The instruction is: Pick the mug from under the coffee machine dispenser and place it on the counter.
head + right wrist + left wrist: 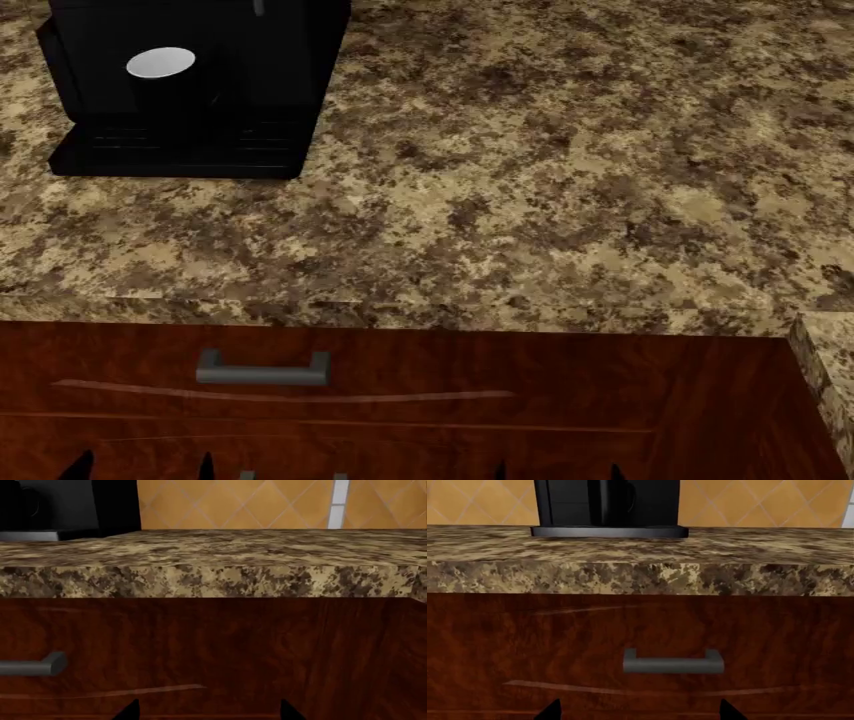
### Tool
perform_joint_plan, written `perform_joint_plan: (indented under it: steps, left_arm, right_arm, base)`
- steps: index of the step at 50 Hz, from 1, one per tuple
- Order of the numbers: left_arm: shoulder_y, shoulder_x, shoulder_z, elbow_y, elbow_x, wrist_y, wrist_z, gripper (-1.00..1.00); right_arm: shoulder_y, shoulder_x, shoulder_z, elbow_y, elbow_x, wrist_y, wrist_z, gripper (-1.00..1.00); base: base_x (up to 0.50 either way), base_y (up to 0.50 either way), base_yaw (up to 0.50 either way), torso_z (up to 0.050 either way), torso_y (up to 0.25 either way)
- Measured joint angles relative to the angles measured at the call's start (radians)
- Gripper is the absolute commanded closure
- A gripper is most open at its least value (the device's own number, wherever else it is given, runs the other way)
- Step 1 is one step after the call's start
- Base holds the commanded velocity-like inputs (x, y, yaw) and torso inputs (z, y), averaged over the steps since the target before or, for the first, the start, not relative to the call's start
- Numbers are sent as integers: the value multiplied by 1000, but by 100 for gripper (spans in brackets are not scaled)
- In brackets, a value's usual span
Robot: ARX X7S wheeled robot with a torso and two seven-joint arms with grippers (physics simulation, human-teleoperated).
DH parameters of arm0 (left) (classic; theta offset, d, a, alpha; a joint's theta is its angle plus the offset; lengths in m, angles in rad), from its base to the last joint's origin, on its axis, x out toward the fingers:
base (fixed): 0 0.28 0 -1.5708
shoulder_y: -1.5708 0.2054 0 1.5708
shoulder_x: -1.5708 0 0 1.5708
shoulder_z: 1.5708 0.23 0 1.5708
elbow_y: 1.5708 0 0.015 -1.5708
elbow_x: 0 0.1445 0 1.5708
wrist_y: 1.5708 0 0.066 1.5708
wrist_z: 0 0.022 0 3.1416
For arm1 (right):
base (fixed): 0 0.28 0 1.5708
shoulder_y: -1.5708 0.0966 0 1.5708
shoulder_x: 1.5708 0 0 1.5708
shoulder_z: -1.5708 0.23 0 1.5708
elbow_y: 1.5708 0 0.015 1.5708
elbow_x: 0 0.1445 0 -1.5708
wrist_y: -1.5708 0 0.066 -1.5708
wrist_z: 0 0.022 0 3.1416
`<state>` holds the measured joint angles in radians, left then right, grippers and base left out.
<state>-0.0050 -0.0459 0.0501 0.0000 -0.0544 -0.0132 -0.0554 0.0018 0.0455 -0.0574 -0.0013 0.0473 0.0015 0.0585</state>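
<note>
Black and glossy, the coffee machine dispenser stands toward the back-left corner of the counter, its slotted drip tray facing the front edge. The mug sits inside the machine's recessed bay, upright on the tray, its white inside showing as a pale disc from above; in the left wrist view its dark body can barely be told from the machine around it. Speckled brown and tan granite spreads bare across the rest of the worktop to the right edge. Below the front edge runs a reddish-brown wooden drawer front with a grey handle set under the machine's side of the counter. Both grippers hang low in front of that drawer, well apart from the mug: the left gripper and the right gripper each show only two dark fingertips, spread wide with nothing between them. Orange diamond-patterned tiles line the wall behind the worktop.
</note>
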Motion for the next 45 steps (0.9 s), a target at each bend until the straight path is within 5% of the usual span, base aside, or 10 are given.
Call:
perform_joint_plan:
  steps: [45]
  left_arm:
    - [9, -62, 58, 11, -59, 41, -63, -100]
  right_arm:
    - [2, 56, -74, -5, 44, -25, 73, -100]
  base:
    - [0, 0, 0, 42, 0]
